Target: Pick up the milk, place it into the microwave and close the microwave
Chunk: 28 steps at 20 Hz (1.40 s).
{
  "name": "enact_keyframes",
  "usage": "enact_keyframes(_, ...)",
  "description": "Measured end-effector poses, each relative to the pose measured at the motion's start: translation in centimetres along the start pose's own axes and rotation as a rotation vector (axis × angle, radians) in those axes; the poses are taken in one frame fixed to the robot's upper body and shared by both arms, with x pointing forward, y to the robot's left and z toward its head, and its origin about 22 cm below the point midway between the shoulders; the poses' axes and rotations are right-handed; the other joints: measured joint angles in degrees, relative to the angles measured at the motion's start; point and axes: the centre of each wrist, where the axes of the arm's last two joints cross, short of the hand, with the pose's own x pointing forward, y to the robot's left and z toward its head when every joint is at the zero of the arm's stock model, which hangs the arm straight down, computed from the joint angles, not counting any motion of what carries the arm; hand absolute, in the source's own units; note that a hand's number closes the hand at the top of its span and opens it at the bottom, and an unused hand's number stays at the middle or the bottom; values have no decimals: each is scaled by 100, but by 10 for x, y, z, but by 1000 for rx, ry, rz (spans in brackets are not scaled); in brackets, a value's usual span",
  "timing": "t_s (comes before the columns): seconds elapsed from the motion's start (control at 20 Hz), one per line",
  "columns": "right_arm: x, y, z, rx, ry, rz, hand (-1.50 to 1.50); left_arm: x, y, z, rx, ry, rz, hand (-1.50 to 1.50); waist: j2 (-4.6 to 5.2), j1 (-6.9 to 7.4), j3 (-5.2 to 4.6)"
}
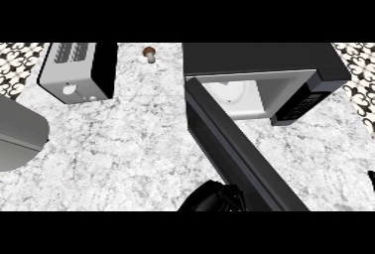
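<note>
The microwave (264,62) stands at about one o'clock on the marbled worktop (124,144), with its door (238,149) swung wide open, so that the door runs as a long dark bar from the middle toward five o'clock. Inside the pale cavity a white shape (228,92) shows; it may be the milk, but I cannot tell for sure.

At six o'clock, just left of the door's lower end and close against it, a black hand (212,198) comes in from the lower edge. I cannot tell which hand it is, and I cannot tell whether its fingers are released or clenched. The white shape lies well apart from this hand, at about twelve o'clock from it, up along the door.

A toaster (77,69) stands at eleven o'clock. A small brown mushroom (149,53) lies at twelve o'clock between toaster and microwave. A grey rounded object (18,134) shows at nine o'clock.
</note>
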Motion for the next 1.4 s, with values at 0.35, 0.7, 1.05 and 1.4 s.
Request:
enact_keyframes(0.35, 25, 3, -20, 97, -30, -14, -150, 6, 5, -21, 46, 16, -28, 150, 62, -332, -10)
enact_keyframes(0.7, 41, 3, -36, 145, -79, -17, -150, 24, 24, -41, 215, -85, 52, -150, 161, -658, -37)
enact_keyframes(1.05, 51, 2, -50, 189, -115, -51, -150, 37, 41, -60, 319, -154, 73, -150, 249, -975, -28)
enact_keyframes(1.4, 59, 0, -64, 229, -138, -84, -150, 45, 57, -77, 384, -187, 68, -150, 326, -1240, -17)
